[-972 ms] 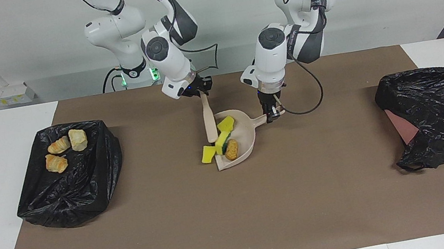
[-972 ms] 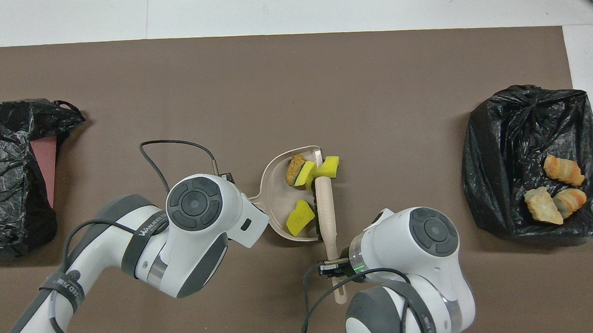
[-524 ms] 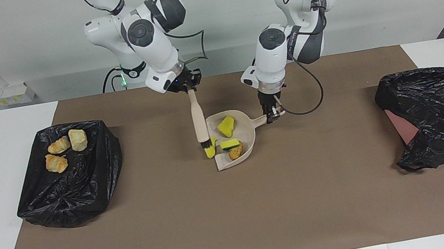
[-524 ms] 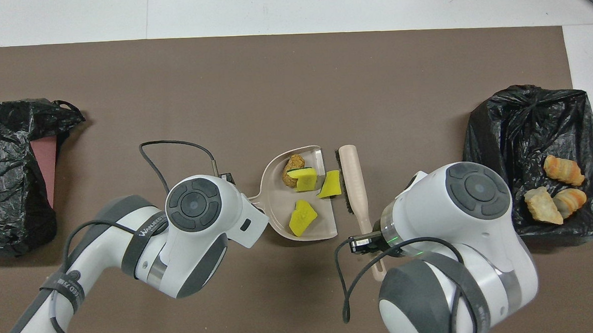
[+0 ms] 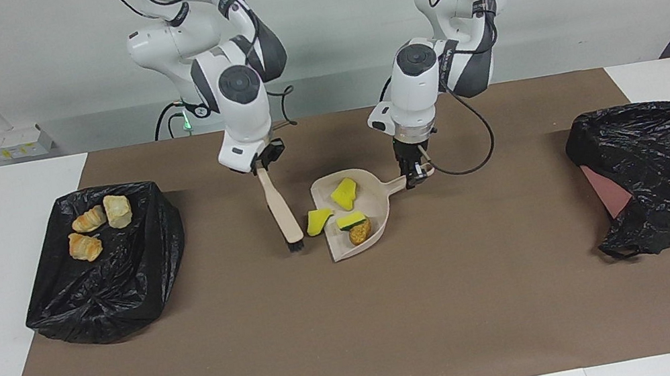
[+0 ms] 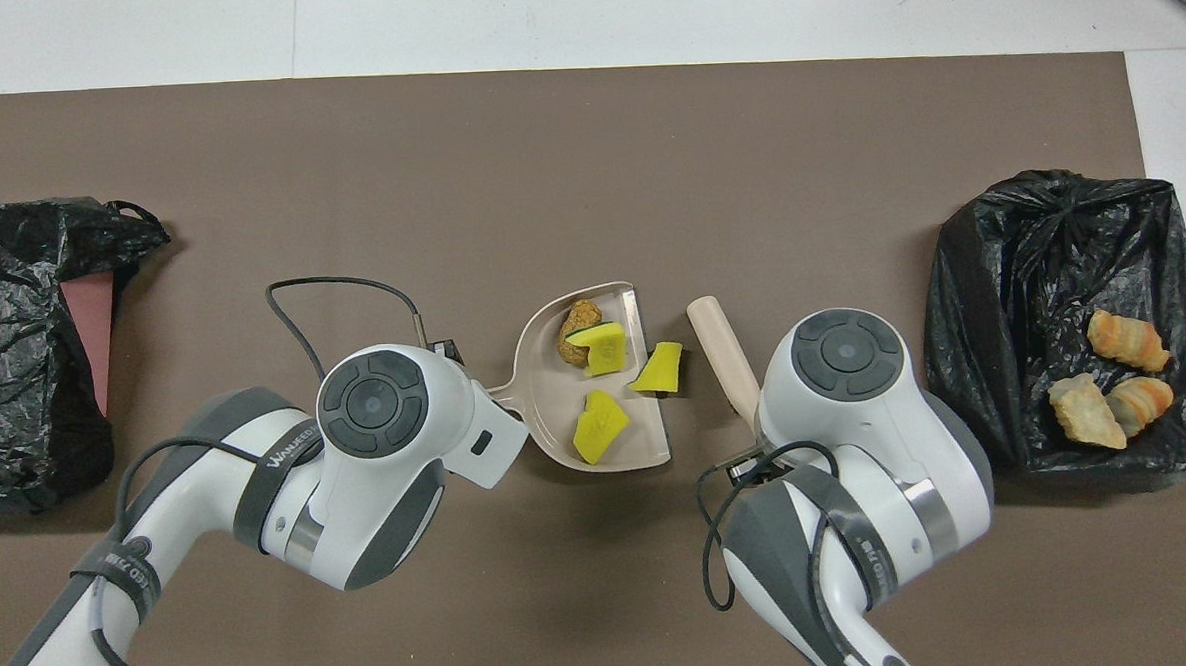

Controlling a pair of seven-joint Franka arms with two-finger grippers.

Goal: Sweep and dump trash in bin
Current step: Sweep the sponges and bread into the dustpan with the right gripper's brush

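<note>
- Our right gripper is clamped on the brush handle; the brush slants down to the mat, bristles beside the dustpan mouth.
- Our left gripper is clenched on the dustpan handle, mid-mat.
- One yellow sponge chunk lies on the pan's lip, between bristles and pan; we judge it needs a push toward the pan.
- Two chunks and the brown lump sit inside.
- Three bread pieces lie in the bin at the right arm's end.

Left arm band reads, perhaps, "WANFEED".
</note>
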